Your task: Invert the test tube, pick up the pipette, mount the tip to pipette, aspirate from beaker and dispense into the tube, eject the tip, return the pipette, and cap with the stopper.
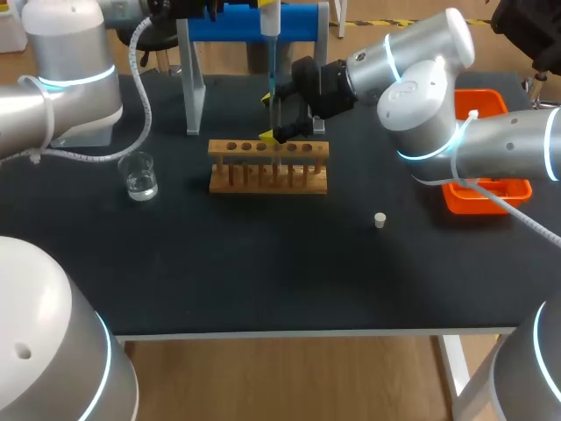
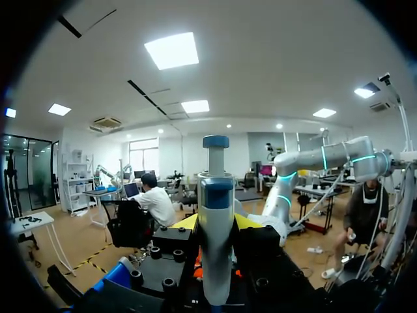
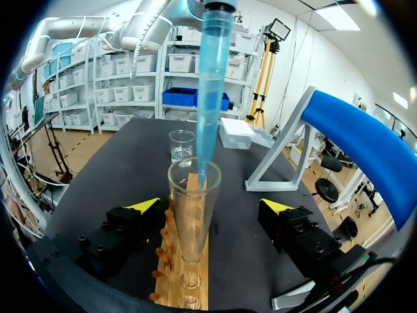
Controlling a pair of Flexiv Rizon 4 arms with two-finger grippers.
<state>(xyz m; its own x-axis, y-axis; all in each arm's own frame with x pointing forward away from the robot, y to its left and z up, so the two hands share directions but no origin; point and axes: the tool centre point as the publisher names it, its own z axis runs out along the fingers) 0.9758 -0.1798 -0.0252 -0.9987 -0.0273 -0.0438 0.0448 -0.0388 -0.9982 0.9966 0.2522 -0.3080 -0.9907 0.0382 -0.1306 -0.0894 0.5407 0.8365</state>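
Observation:
A clear test tube stands mouth up in the wooden rack. My right gripper is open, one yellow-tipped finger on each side of the tube, neither touching it. The pipette is upright in my left gripper, which is shut on its body. Its blue tip comes down from above, with the point inside the tube's mouth. From overhead the pipette hangs over the rack, with my right gripper at the rack's far side. The beaker holds clear liquid. A small white stopper lies on the mat.
An orange tray sits at the right edge under my right arm. The blue-topped pipette stand with grey legs stands behind the rack. A white box rests on the table past the beaker.

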